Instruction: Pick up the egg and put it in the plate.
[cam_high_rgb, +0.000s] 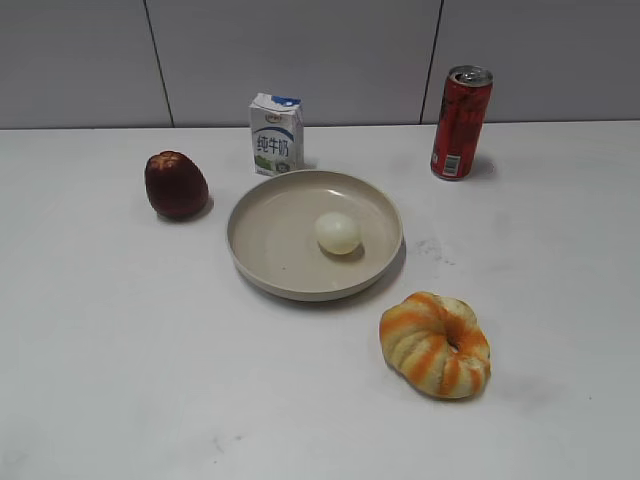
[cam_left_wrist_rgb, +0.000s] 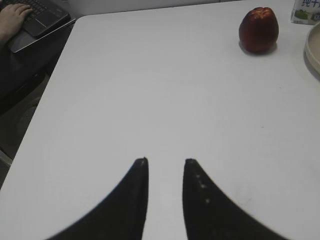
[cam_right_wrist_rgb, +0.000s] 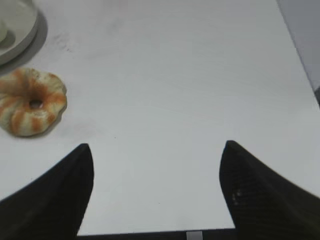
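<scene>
Egg: small smooth pale cream-white oval egg lies inside the dish, a little right of its middle, touching the dish floor. Nothing holds it. It looks settled, so I think the job is done.
Plate: wide round shallow beige plate with a raised rim sits near the middle of the white table. The rim should keep the egg from rolling out.
Right gripper: black right gripper has its two fingers far apart with only bare table between them. It holds nothing. It hangs over the right side of the table, near that edge, well away from the plate, likely so it does not bump anything.
Left gripper: black left gripper has a small gap between its fingers, so it is a bit apart and empty. It points over the left part of the table, near the left edge.
Bread: striped orange-and-cream bread ring lies flat toward the front edge, right of the plate and near it, not touching.
Red fruit: dark red shiny fruit stands left of the plate, apart from it.
Milk box: small white and blue milk carton stands upright behind the plate, by the back edge.
Can: tall red drink can stands upright at the back edge, to the right.
Next: nothing more seems needed, in my view.
</scene>
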